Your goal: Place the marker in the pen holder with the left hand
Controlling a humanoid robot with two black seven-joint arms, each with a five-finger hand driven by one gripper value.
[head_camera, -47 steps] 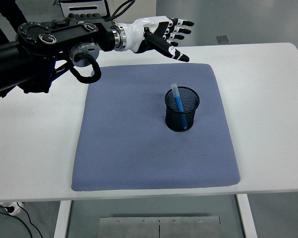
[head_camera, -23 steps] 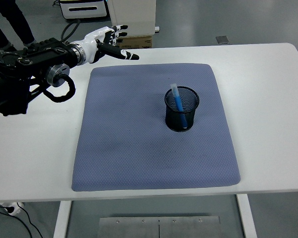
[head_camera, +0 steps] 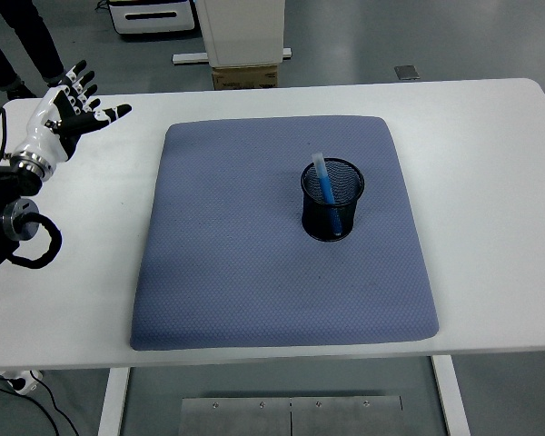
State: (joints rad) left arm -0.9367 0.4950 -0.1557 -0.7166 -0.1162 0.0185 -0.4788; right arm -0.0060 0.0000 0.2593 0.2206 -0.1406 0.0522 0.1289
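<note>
You have a white table (head_camera: 490, 136) bearing a blue-grey mat (head_camera: 254, 263), which lies flat to the right of the left hand (head_camera: 62, 116). On the mat, well right of that hand, stands the black mesh pen holder (head_camera: 332, 200).

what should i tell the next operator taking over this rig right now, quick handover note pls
Left hand: open, fingers spread, empty, at the table's far left corner, off the mat.
Right hand: not in view.
Marker: blue, standing tilted inside the pen holder, top end poking above the rim.
Pen holder: black mesh cup, upright on the blue-grey mat, right of the mat's centre.
Done: marker is in the holder and released.
Left: nothing on the placement itself; probably just bring the left arm to rest.
</note>
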